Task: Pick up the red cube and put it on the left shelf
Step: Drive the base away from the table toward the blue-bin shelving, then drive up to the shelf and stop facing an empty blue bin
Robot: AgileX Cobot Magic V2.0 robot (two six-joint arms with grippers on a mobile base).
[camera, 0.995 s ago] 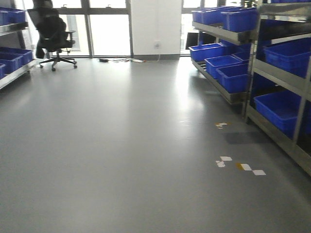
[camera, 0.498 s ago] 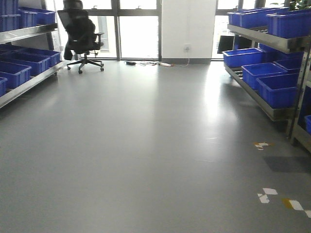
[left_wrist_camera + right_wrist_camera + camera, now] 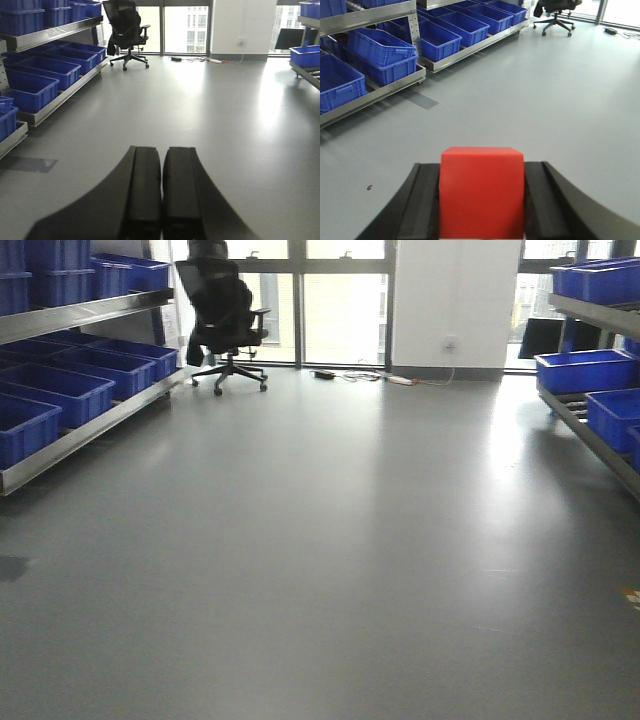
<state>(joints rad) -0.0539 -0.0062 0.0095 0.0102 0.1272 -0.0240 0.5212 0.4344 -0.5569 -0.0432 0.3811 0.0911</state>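
Front view, room: the left shelf [image 3: 85, 312] runs along the left edge, and a second rack [image 3: 590, 430] stands at the right edge. This view shows both sides at once.
Front view, shelf load: blue crates [image 3: 55, 390] sit in a row on the lower rail, and more stand on the upper rail.
Front view, back of room: an office chair [image 3: 225, 325] stands before the windows, on the grey floor [image 3: 320, 560].
Left wrist view, hand: the left hand [image 3: 161, 190] has its two black fingers [image 3: 145, 195] pressed together, and nothing is between them.
Left wrist view, surroundings: the left shelf [image 3: 55, 32] is on the left side and the office chair [image 3: 127, 30] is far ahead.
Right wrist view, cube: the red cube [image 3: 481, 192] shows only in this view. It fills the gap between the fingers.
Right wrist view, hand: the right hand [image 3: 481, 212] is closed onto the cube, with one black finger [image 3: 425, 200] touching each side face. It holds the cube above the floor.
Right wrist view, shelf: the left shelf [image 3: 380, 17] with its blue crates [image 3: 437, 35] lies ahead and to the left, well apart from the cube.
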